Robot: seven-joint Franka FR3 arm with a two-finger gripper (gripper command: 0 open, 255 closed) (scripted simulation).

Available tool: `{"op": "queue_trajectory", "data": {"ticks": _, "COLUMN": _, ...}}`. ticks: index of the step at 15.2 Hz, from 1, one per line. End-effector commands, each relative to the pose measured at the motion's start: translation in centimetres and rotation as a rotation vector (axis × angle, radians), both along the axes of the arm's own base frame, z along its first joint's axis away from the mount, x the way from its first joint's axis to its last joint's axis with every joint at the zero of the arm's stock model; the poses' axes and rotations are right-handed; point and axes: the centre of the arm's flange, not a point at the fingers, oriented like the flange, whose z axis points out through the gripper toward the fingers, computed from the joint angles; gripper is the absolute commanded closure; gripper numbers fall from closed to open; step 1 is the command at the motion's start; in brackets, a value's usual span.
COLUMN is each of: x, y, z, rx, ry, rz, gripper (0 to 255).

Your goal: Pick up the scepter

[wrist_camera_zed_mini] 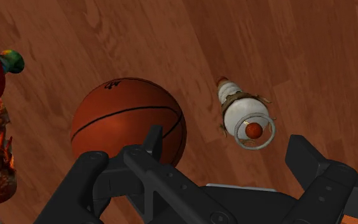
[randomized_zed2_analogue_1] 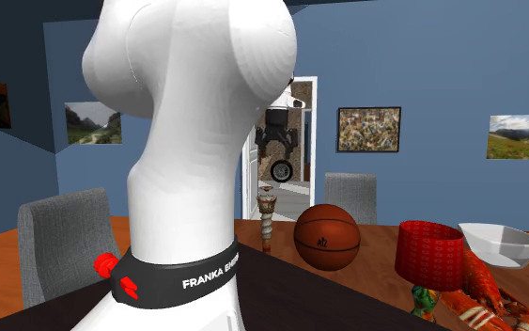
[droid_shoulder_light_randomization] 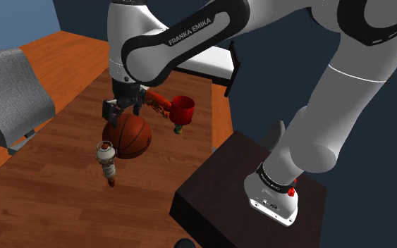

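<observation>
The scepter [droid_shoulder_light_randomization: 106,160] stands upright on the wooden table [droid_shoulder_light_randomization: 56,197]; it is a pale ribbed shaft with a ring and a red ball at its head. In the wrist view the scepter [wrist_camera_zed_mini: 244,118] lies just ahead of the gap between my fingers, nearer the right one. My black gripper [droid_shoulder_light_randomization: 126,107] hangs open well above the table, over the basketball [droid_shoulder_light_randomization: 127,136] and beside the scepter, touching neither. From the second exterior view the gripper [randomized_zed2_analogue_1: 278,146] hovers high over the scepter [randomized_zed2_analogue_1: 268,221]. Nothing is between the fingers [wrist_camera_zed_mini: 152,141].
The basketball [wrist_camera_zed_mini: 128,124] rests close beside the scepter. A red shade-like object [droid_shoulder_light_randomization: 183,109] and an orange lobster [droid_shoulder_light_randomization: 158,102] sit beyond the ball. A white bowl [randomized_zed2_analogue_1: 502,243] stands farther along the table. A grey chair [droid_shoulder_light_randomization: 10,95] is at the shoulder view's left, the dark stand [droid_shoulder_light_randomization: 225,190] lower right.
</observation>
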Motion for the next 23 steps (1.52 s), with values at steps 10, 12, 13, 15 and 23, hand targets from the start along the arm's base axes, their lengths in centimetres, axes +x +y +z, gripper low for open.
{"op": "queue_trajectory", "data": {"ticks": 10, "x": 4.1, "y": 7.2, "z": -8.7, "rx": -0.024, "ry": 0.007, "rz": 0.034, "gripper": 0}}
{"op": "queue_trajectory", "data": {"ticks": 12, "x": 4.1, "y": 7.2, "z": -9.7, "rx": -0.024, "ry": 0.007, "rz": 0.034, "gripper": 0}}
{"op": "queue_trajectory", "data": {"ticks": 13, "x": 4.1, "y": 7.2, "z": -10.2, "rx": -0.024, "ry": 0.007, "rz": 0.034, "gripper": 0}}
{"op": "queue_trajectory", "data": {"ticks": 15, "x": 4.1, "y": 7.2, "z": -11.6, "rx": -0.024, "ry": 0.007, "rz": 0.034, "gripper": 0}}
{"op": "queue_trajectory", "data": {"ticks": 23, "x": 4.1, "y": 7.1, "z": -11.6, "rx": -0.024, "ry": 0.007, "rz": 0.034, "gripper": 255}}
